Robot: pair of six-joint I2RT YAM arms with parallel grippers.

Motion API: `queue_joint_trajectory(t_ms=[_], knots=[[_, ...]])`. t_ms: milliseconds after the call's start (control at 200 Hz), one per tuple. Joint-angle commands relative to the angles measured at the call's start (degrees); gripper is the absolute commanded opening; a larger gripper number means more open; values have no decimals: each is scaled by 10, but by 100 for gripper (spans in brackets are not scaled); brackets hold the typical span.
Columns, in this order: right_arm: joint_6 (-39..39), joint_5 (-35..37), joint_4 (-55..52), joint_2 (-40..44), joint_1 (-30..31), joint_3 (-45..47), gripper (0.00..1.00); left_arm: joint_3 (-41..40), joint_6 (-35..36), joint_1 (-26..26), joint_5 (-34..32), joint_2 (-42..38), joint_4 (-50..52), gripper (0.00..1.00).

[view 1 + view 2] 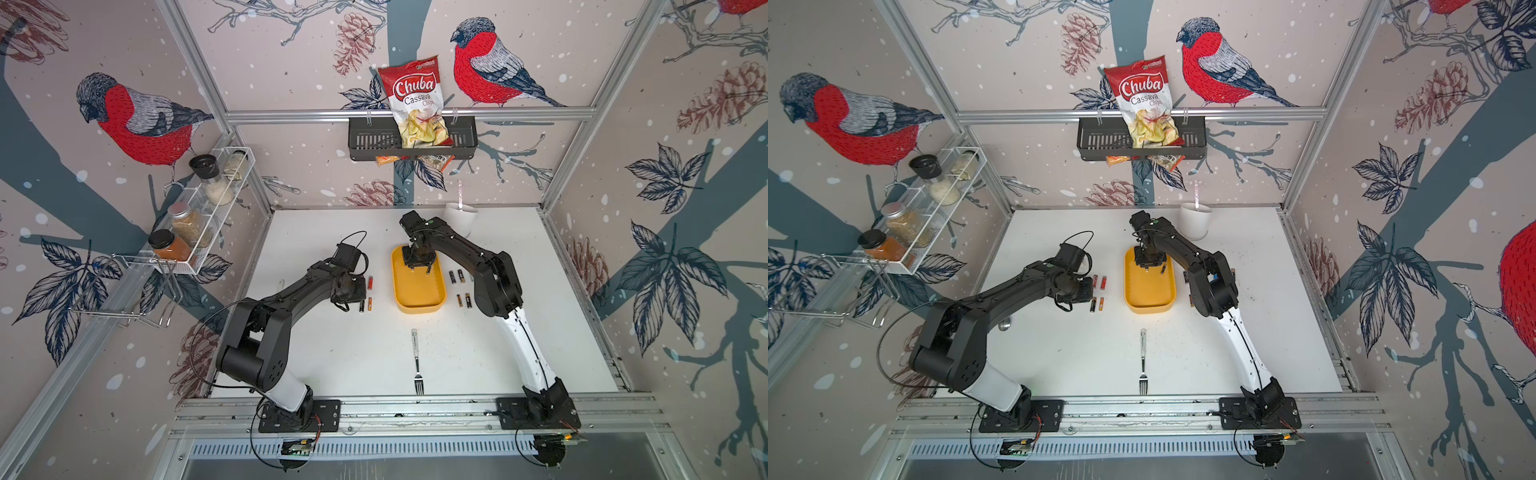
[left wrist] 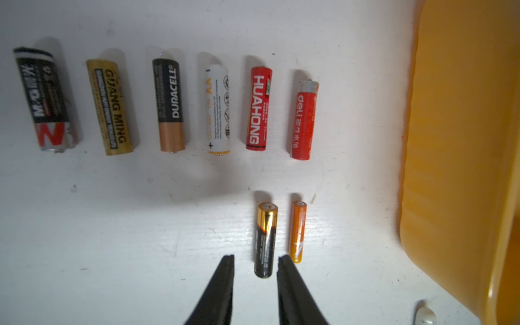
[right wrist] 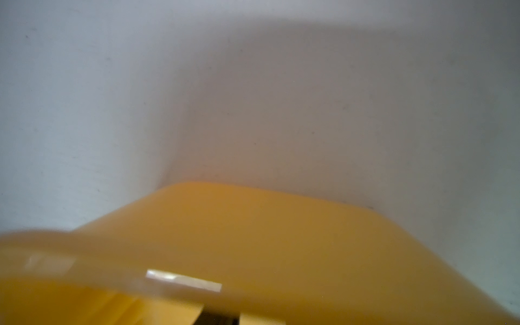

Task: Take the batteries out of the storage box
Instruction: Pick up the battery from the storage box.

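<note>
one slim dark battery (image 1: 428, 266) lies at the far end of the storage box (image 1: 419, 293), lengthwise along its right wall. my right gripper (image 1: 417, 261) hangs just beside it, grip hidden, cannot tell; left gripper (image 2: 256, 260) spread, farther off.

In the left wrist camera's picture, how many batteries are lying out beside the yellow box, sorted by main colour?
Red batteries: 2
Mostly black batteries: 3
Gold battery: 1
White battery: 1
Orange battery: 1
Total: 8
</note>
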State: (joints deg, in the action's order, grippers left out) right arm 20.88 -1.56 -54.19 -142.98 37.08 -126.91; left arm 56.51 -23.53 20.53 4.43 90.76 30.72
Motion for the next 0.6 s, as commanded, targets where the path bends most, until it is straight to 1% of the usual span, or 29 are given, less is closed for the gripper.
queue_joint_trajectory(t_ms=[0, 300, 595], knots=[[-8, 7, -7, 1, 2, 2, 28, 4, 9, -2, 2, -4, 8, 31], [-18, 6, -11, -1, 4, 4, 20, 3, 7, -2, 0, -6, 5, 31], [-19, 8, -18, 16, 3, 8, 17, 3, 7, -2, 3, -4, 3, 31]])
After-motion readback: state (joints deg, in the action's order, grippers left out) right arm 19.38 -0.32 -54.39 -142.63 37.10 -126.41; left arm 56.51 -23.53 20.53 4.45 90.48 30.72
